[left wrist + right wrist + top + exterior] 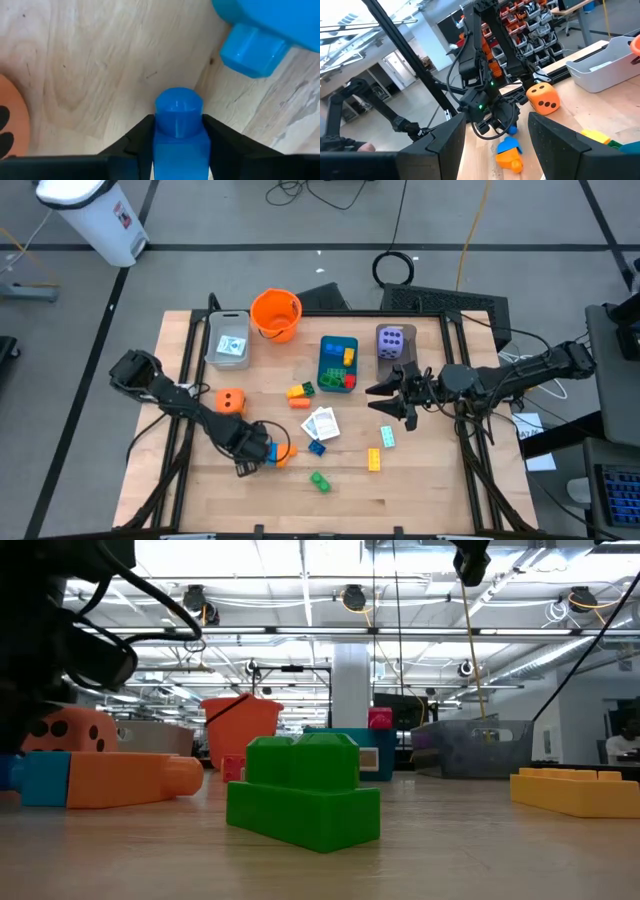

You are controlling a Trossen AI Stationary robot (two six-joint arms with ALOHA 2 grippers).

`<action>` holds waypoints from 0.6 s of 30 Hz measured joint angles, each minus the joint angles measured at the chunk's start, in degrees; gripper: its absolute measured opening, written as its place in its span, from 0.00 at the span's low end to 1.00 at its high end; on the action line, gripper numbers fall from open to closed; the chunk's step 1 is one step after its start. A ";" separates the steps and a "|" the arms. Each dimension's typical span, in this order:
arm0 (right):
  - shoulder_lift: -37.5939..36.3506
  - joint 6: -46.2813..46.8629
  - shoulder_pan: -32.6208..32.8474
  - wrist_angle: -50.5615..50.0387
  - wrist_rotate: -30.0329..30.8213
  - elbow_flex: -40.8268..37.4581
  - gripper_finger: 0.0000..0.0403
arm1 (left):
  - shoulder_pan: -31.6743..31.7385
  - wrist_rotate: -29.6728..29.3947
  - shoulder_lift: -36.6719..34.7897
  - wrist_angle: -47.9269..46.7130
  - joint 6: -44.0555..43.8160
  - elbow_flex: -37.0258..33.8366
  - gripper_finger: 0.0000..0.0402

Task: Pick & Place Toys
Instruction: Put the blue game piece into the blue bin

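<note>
Gripping: left gripper (177, 150) pinches a blue brick (178, 132) near the table's (420, 480) front-left edge.
Risk: hold looks narrow; brick may twist free when lifted.
Farther: right gripper (392, 402) spread, idle above the right side.

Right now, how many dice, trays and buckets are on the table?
Dice: 2 (orange die, purple die)
Trays: 3 (grey tray, teal tray, brown tray)
Buckets: 1 (orange bucket)
Total: 6
</note>
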 joint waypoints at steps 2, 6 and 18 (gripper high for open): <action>0.00 -0.01 0.00 -0.01 -0.02 0.00 0.52 | 0.38 0.30 0.00 0.00 -0.86 0.00 0.35; 0.00 0.00 0.00 0.00 -0.02 0.00 0.52 | 1.39 0.42 -0.75 0.07 -2.97 0.00 0.36; 0.02 -2.43 0.00 7.47 -0.02 0.01 0.52 | 7.36 -7.93 -17.19 0.37 -6.59 5.42 0.35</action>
